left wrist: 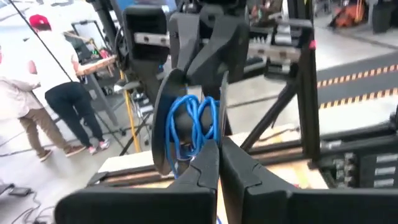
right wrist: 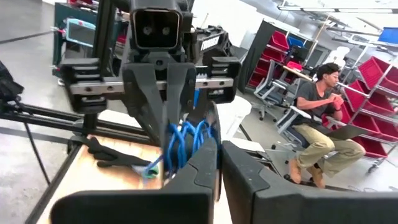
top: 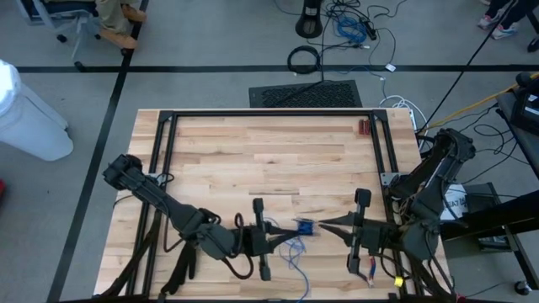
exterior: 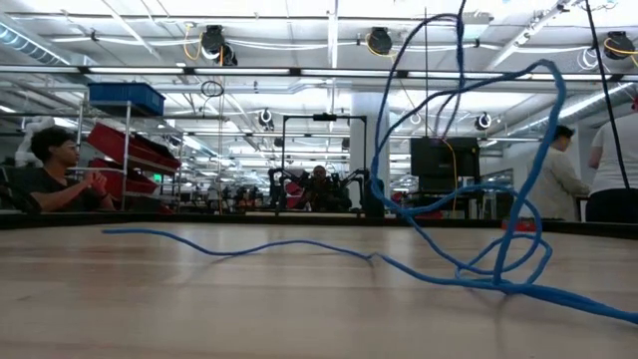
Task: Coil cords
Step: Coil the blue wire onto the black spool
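Note:
The cord (top: 303, 227) is thin and blue. Part of it is gathered into a small bundle of loops (left wrist: 193, 124) held in the air above the table's near edge, between my two grippers. My left gripper (top: 285, 234) comes level from the left. My right gripper (top: 327, 225) comes level from the right, tip to tip with it. Both have their fingers together at the bundle. The remaining cord hangs down and lies in loose loops (exterior: 498, 264) on the wood, with one end trailing away (exterior: 199, 242). My left gripper (left wrist: 219, 149) is shut on the near side of the looped bundle (left wrist: 186, 154), fingers level and coming from the table's left. How many strands it has I cannot tell. The bundle is lifted clear, and slack cord hangs from it to the table. My right gripper (right wrist: 219, 152) meets the same bundle from the table's right, fingers level and nearly together. The loops (right wrist: 180, 146) sit at its fingertips, but my own fingers hide the exact place of contact. The bundle stays clear of the table.
A black metal frame (top: 269, 114) borders the table's far half, and a small red object lies at its far right corner. A thick black cable ring (top: 304, 59) lies on the floor beyond. A person (right wrist: 323, 118) sits in the room behind.

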